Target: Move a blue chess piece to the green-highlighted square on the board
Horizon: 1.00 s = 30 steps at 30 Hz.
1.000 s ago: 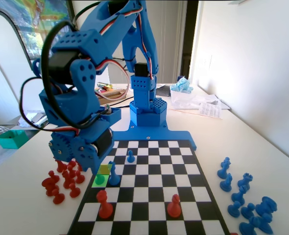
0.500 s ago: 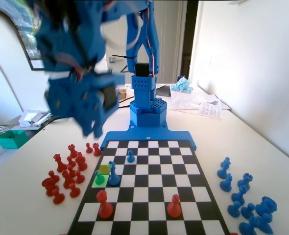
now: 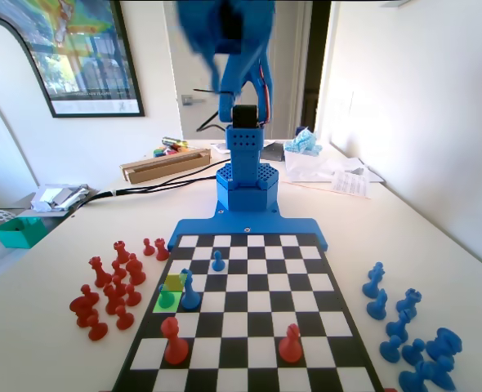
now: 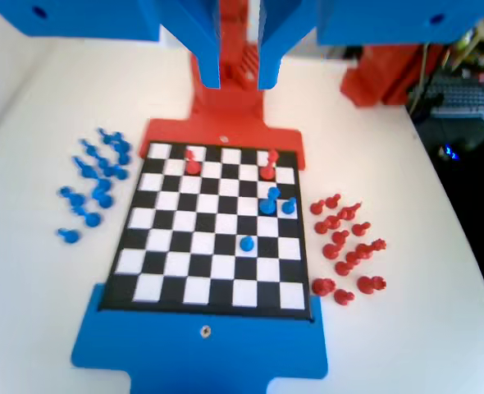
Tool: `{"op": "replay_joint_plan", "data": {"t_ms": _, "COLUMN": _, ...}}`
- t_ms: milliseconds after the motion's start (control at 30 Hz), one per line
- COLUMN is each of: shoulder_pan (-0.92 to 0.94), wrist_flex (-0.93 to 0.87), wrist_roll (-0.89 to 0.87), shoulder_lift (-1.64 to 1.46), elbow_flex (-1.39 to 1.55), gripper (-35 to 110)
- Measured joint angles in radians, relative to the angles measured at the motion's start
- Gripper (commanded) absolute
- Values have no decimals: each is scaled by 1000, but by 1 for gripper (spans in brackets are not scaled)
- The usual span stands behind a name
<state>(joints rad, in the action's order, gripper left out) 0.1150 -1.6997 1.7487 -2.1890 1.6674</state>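
We see the arm has swung up and back since a second ago, when it hung low over the board's left edge in the fixed view. Our pincer (image 4: 239,72) now rides high above the board (image 4: 212,291), jaws parted and empty. Far below it, the blue chess piece (image 3: 167,297) sits on the green-highlighted square (image 3: 167,303), just beside a taller blue piece (image 3: 189,291).

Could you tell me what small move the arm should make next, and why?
Probably settle to rest: the small blue ball-headed pawn stands on the bright lime-green square, and the open blue two-finger tool hangs empty high above the checkered board.
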Motion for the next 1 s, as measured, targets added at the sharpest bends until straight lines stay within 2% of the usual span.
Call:
{"op": "replay_joint_plan", "data": {"t_ms": 400, "shoulder_pan": -117, "wrist_flex": -57, "wrist_roll": 0, "shoulder_lift": -400, "elbow_flex": 232, "gripper": 8}}
{"op": "replay_joint_plan", "data": {"t_ms": 633, "shoulder_pan": -127, "wrist_flex": -5, "wrist_roll": 23, "shoulder_lift": -604, "elbow_flex": 397, "gripper": 6}}
{"op": "replay_joint_plan", "data": {"t_ms": 1000, "shoulder_pan": -118, "wrist_flex": 95, "wrist_roll": 21, "shoulder_lift": -735, "elbow_flex": 506, "gripper": 4}}
